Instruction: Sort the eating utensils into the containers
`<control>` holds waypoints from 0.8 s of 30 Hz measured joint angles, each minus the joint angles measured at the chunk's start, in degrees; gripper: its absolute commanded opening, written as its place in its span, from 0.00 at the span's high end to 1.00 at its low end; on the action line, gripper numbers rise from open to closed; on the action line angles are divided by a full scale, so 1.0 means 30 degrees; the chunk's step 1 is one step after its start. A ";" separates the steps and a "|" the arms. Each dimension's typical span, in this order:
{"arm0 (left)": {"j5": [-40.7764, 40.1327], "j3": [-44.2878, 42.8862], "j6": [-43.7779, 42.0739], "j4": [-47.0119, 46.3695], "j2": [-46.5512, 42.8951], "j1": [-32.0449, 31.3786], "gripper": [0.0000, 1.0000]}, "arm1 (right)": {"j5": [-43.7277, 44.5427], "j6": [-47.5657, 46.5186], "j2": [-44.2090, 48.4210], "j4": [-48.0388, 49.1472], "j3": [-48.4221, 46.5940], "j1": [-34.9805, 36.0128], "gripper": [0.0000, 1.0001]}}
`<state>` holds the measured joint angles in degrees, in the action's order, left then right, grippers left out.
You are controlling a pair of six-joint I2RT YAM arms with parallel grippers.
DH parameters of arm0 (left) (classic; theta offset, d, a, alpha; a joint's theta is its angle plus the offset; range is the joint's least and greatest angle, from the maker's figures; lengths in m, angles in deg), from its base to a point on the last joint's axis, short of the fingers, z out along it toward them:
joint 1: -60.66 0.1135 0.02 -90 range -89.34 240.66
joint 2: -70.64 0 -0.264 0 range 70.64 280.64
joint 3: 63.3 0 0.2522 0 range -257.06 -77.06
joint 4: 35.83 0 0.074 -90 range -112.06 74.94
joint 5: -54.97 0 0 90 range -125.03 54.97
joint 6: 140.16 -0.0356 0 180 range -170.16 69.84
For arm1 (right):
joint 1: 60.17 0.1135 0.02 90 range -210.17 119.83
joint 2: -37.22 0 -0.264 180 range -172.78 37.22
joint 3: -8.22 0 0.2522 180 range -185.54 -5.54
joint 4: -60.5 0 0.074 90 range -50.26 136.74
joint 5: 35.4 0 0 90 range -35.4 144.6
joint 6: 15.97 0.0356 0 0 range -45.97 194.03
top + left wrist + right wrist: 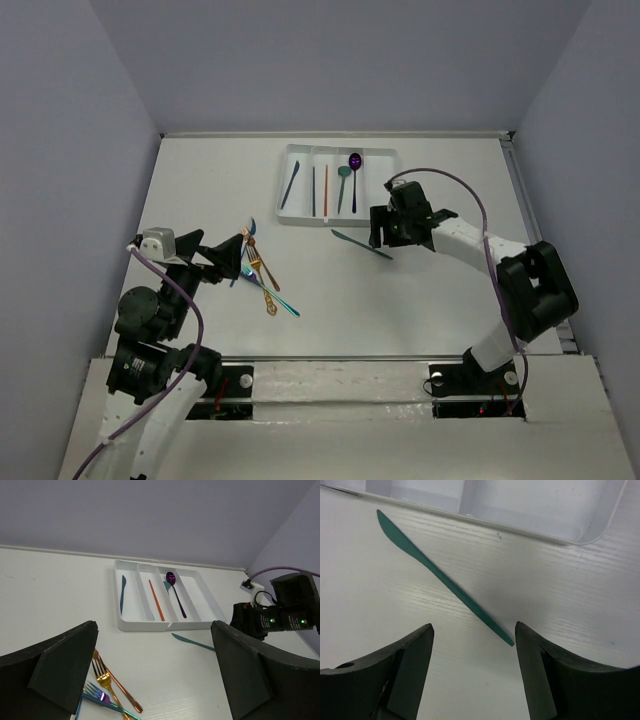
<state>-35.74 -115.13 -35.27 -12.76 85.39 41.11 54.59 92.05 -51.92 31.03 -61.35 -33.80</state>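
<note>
Nearest, toward the bench's left edge, the left pincer [236,257] gapes over tangled forks [103,678]. Farther, the right pincer [472,630] hangs open over a teal knife [440,575] lying flat beside the far-edge tray [338,222]; so thin, it may slip out.

Soft, even light falls from above. The white counter [420,290] comes out bright, close to washed out in the top view, where the small pieces look tiny and coarse. From my right wrist the counter's grain is sharp, and the teal knife [440,577] throws a faint, blurred shadow along its handle. The fingers [410,670] of my right hand [472,630] are near-black and soft-edged. My left hand [154,627] shows just as dark. The purple spoon [171,578] carries a small glint, and the gold fork [102,677] shines.
</note>
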 measured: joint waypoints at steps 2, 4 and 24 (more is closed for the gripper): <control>0.0007 0.0000 0.0000 0.0000 0.0000 0.0000 0.01 | -0.0015 -0.0525 -0.1253 -0.0270 -0.0984 0.0007 0.28; 0.0007 0.0000 0.0000 0.0000 0.0000 0.0000 0.01 | -0.0022 -0.1005 -0.2186 -0.0481 -0.1778 0.0007 0.28; 0.0007 0.0000 0.0000 0.0000 -0.0226 0.0000 0.01 | 0.0721 -0.2484 -0.6135 -0.1122 -0.4255 0.3366 0.65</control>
<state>-35.72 -115.13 -35.27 -12.76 84.71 41.11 56.76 84.60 -70.33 27.67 -74.11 -23.70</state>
